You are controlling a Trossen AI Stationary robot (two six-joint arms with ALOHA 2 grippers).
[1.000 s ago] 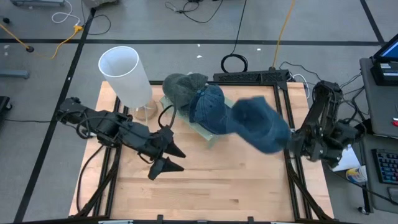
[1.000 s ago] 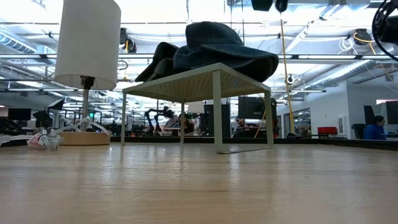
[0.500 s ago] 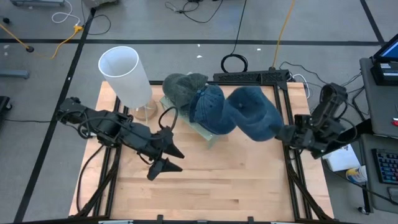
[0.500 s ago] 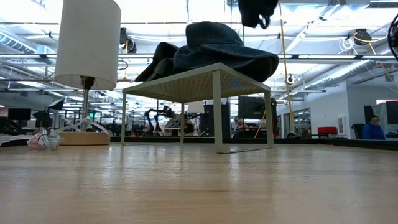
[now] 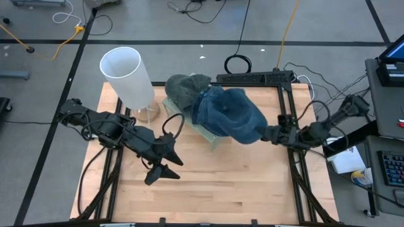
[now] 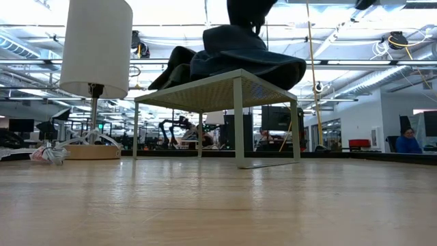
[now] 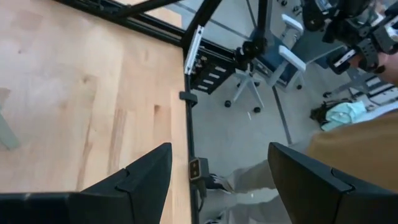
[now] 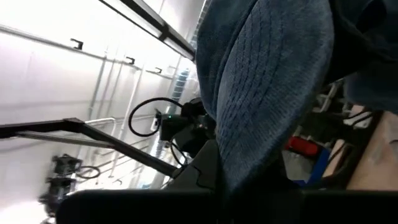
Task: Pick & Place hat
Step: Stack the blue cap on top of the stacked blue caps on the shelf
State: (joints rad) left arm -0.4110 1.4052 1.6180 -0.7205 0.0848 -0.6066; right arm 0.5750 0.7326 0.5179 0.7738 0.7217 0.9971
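A blue hat [image 5: 237, 120] hangs over a white mesh rack [image 6: 235, 87], with my right gripper [image 5: 265, 133] shut on it from the right. On the rack lie a grey-green hat [image 5: 186, 88] and a blue denim hat [image 5: 207, 104]. In the low view the held hat [image 6: 247, 12] comes down from above onto the pile; whether it touches the pile cannot be told. My left gripper [image 5: 172, 168] waits open above the table's left half, and its wrist view [image 7: 217, 186] shows nothing between the fingers. My right gripper holds the blue hat by its edge on the side toward the table's right [image 5: 255, 132], pinched between the two shut fingers. The fingers come about level from the table's right. In the wrist view the cloth [image 8: 245, 158] rises straight from the fingers. The hat is lifted above the rack's hats.
A lamp with a white shade [image 5: 126, 75] stands at the table's far left, beside the rack. Bare wood [image 5: 240, 183] lies near the table's front edge. Black frame rails [image 5: 297, 176] run along the table's right side, with cables and desks beyond.
My right gripper has swung toward the table's left and down, turning as it went, still shut on the blue hat. The hat has gone from beside the rack's right end to over the hats on the rack. My left gripper has tipped slightly in place.
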